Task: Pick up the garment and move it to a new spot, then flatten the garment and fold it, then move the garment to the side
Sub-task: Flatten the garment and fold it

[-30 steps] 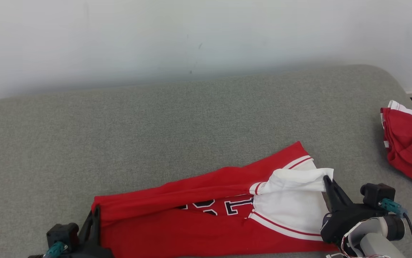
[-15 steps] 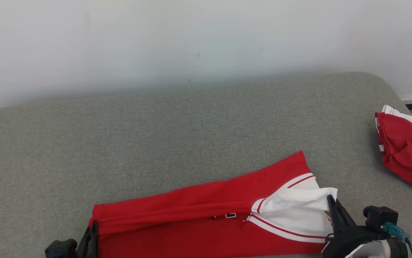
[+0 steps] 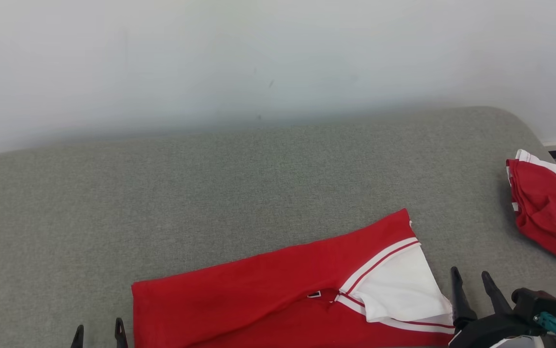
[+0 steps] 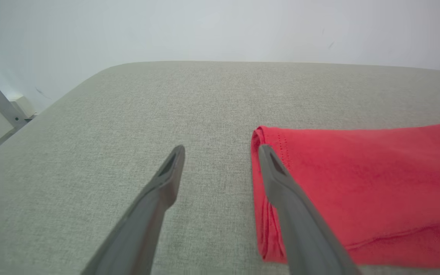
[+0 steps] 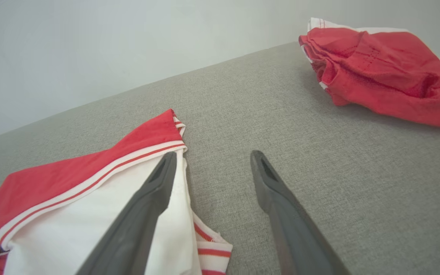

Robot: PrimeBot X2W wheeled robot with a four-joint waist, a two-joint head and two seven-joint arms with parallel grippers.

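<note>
Garment (image 3: 278,295), red with a white striped part at its right end, lies in the lower middle of the head view on the grey cushion (image 3: 210,193) as a long doubled band. Its layered edge shows at lower right of the left wrist view. The left pincer (image 3: 98,326) at the bottom left and the right pincer (image 3: 469,273) at the lower right both stand spread open and empty, one just beside each end of the band. We judge the folding step to be in hand, with one lengthwise fold laid down. The next move seems to call for closing on both layers at one end and bringing it over the other, without dragging the white flap loose. Another red garment (image 3: 548,212) sits well apart at the right edge.
</note>
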